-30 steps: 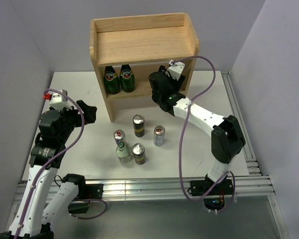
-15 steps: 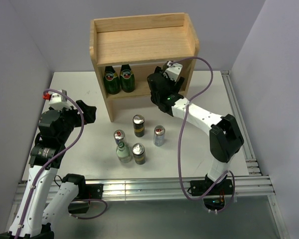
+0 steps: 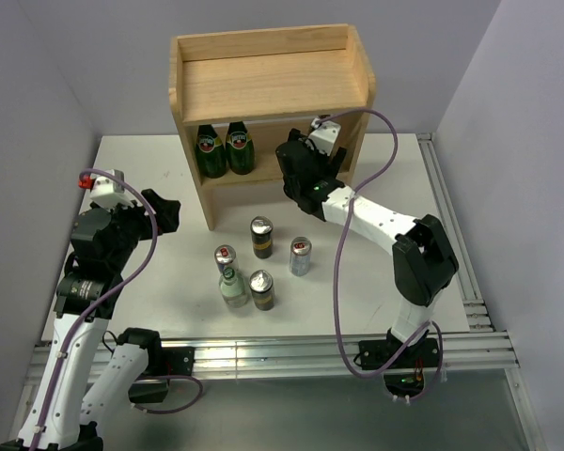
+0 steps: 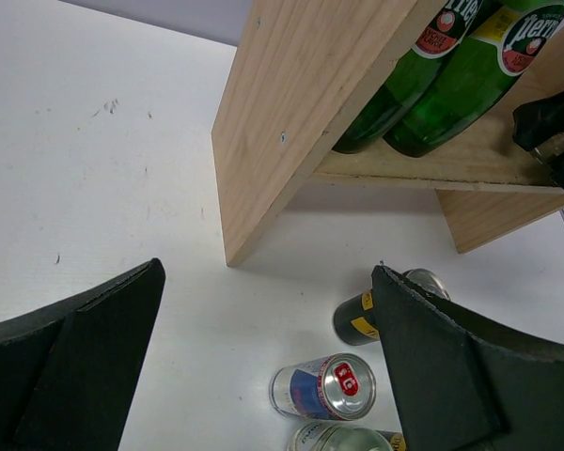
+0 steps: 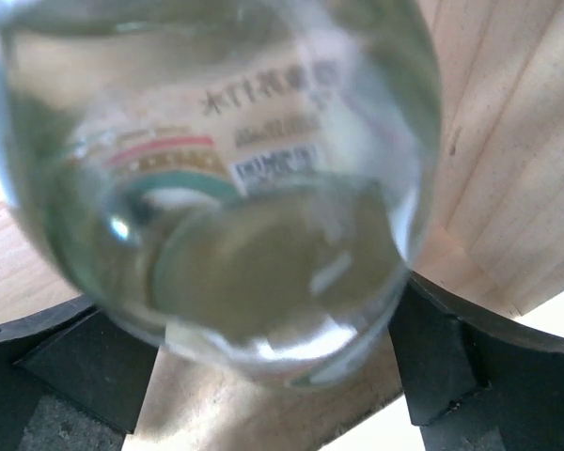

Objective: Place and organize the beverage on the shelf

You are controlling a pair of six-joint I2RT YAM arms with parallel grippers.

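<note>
The wooden shelf (image 3: 263, 80) stands at the back; its side panel (image 4: 291, 113) also shows in the left wrist view. Two green bottles (image 3: 224, 148) stand on its lower tier. My right gripper (image 3: 296, 155) reaches into the lower tier, open around a clear glass bottle (image 5: 216, 188) that fills the right wrist view above the lower board. On the table stand two black-and-gold cans (image 3: 261, 237) (image 3: 261, 289), two blue-and-silver cans (image 3: 301, 256) (image 3: 226, 257) and a second clear bottle (image 3: 233, 287). My left gripper (image 3: 166, 211) is open and empty, left of the shelf.
The shelf's right side panel (image 5: 508, 141) is close beside the released bottle. The green bottles (image 4: 432, 75) fill the left part of the lower tier. Grey walls close in both table sides, and an aluminium rail (image 3: 451, 225) runs along the right edge.
My right gripper has moved a little further left and lower, opening to let go of the bottle. The left arm has barely moved.
</note>
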